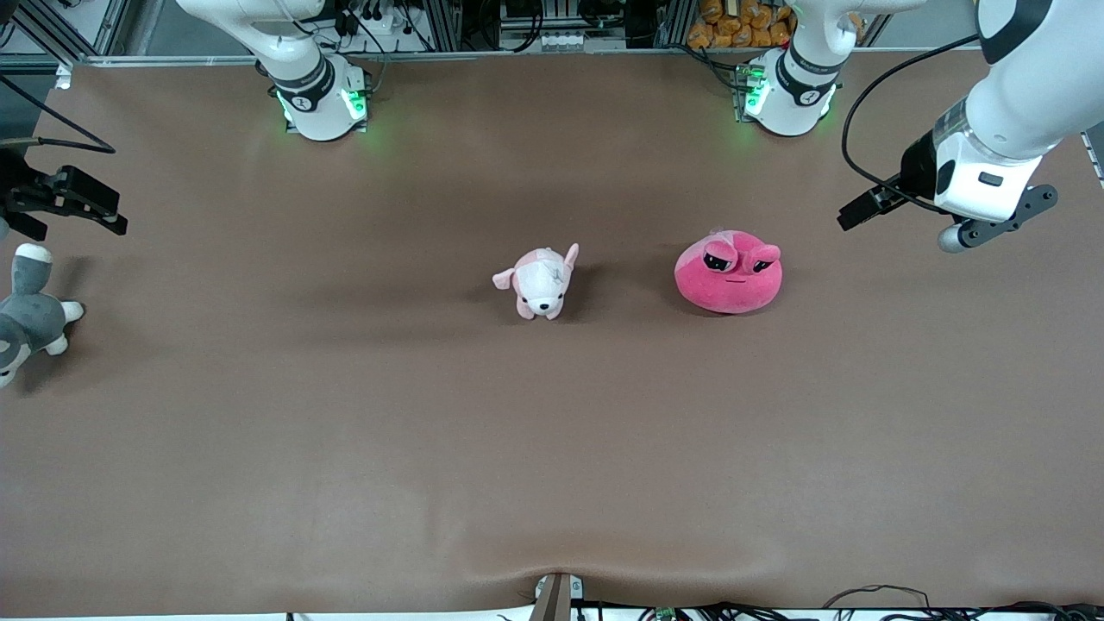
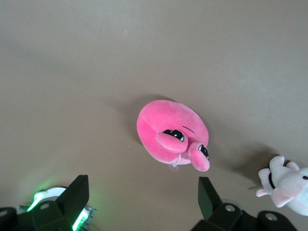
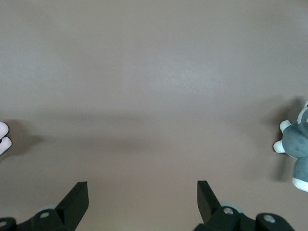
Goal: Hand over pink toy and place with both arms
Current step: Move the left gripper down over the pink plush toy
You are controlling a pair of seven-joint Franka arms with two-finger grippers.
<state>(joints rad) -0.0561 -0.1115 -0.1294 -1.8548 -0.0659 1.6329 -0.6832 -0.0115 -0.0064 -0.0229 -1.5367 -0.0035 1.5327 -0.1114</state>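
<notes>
1. Three plush toys sit on the brown table, with wide bare cloth between them and the edge nearest the front camera.
2. Pink toy rests mid-table toward the left arm's end, eyes up, nothing touching it.
3. Left gripper hangs over bare table at that end, fingers spread wide and holding nothing.
4. Right gripper hovers at the table's right-arm edge, fingers spread, the grey plush off to one side.
5. Pale dog plush sits beside the pink toy, apart from it.

My arms: white shells, black joint rings, black cables; bases lit green; black grippers.
</notes>
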